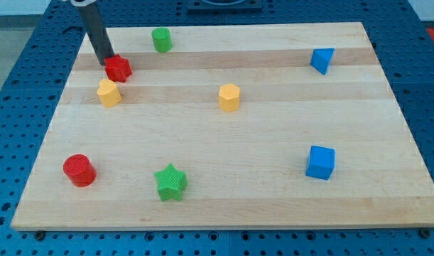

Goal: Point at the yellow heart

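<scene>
My tip [106,62], a bare rod holding nothing, touches the red block [118,68]; advise skirting it toward the yellow heart [109,93] at six o'clock.

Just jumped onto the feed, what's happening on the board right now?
My tip is at the board's upper left, right against the upper-left side of a red block. Just below that sits a yellow block, apparently the heart I am meant to point at; I am not yet at it. A second yellow block lies near the middle. The other blocks lie well away from my tip.
</scene>
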Controlling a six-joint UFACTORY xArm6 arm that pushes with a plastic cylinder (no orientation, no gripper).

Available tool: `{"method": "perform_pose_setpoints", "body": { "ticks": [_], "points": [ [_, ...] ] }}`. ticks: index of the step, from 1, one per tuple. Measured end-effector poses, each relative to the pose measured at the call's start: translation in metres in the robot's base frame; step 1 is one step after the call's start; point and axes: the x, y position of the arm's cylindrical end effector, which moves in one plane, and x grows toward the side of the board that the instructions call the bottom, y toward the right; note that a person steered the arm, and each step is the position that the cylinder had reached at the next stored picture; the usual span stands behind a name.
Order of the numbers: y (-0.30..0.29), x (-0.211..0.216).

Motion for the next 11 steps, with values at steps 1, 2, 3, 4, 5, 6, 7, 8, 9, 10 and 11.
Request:
{"method": "perform_pose_setpoints", "body": {
  "ticks": [1, 2, 3, 4, 5, 6, 7, 8, 9, 10, 11],
  "points": [
    [0.000, 0.004],
    [0.000, 0.032],
    [0.000, 0.050],
    [-0.024, 0.054],
    [-0.036, 0.079],
    [-0.036, 0.093],
    [-0.036, 0.093],
    [-0.043, 0.093],
    [-0.047, 0.093],
    [-0.047, 0.089],
    [-0.032, 0.091]
  ]
}}
